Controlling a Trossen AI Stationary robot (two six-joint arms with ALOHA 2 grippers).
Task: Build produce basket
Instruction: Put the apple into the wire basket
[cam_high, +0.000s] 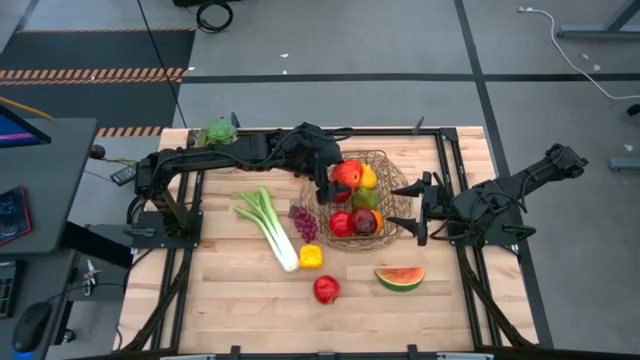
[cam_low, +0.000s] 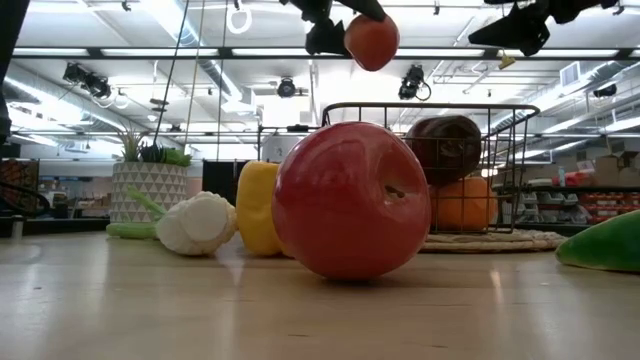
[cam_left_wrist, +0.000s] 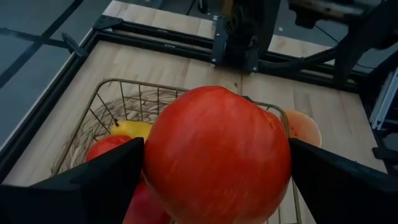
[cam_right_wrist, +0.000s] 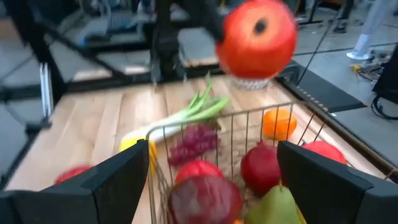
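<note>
1. High view: the rectangular, fairly deep wire basket (cam_high: 395, 190) sits on the pale wooden worktop (cam_high: 220, 290), toward its far side and between the two dark arms.
2. The left pincer (cam_high: 335, 180) hangs over the basket's left rim, its fingers spread wide and closed on a large round red-orange toy apple (cam_high: 347, 174), which is held clear above the fruit inside.
3. The right pincer (cam_high: 420, 208) waits just beside the basket's right rim, jaws wide apart and holding nothing.
4. Inside the basket lie red, dark red, orange, yellow and green toy fruits.
5. On the worktop outside the basket: a long green-and-white toy leek (cam_high: 268, 225), a bunch of purple toy grapes (cam_high: 303, 221), a yellow toy pepper (cam_high: 311, 257), a red toy apple (cam_high: 326, 289) and a toy watermelon slice (cam_high: 399, 277).
6. Low view: the held apple (cam_low: 371, 41) hangs above the basket's rim (cam_low: 430, 106).
</note>
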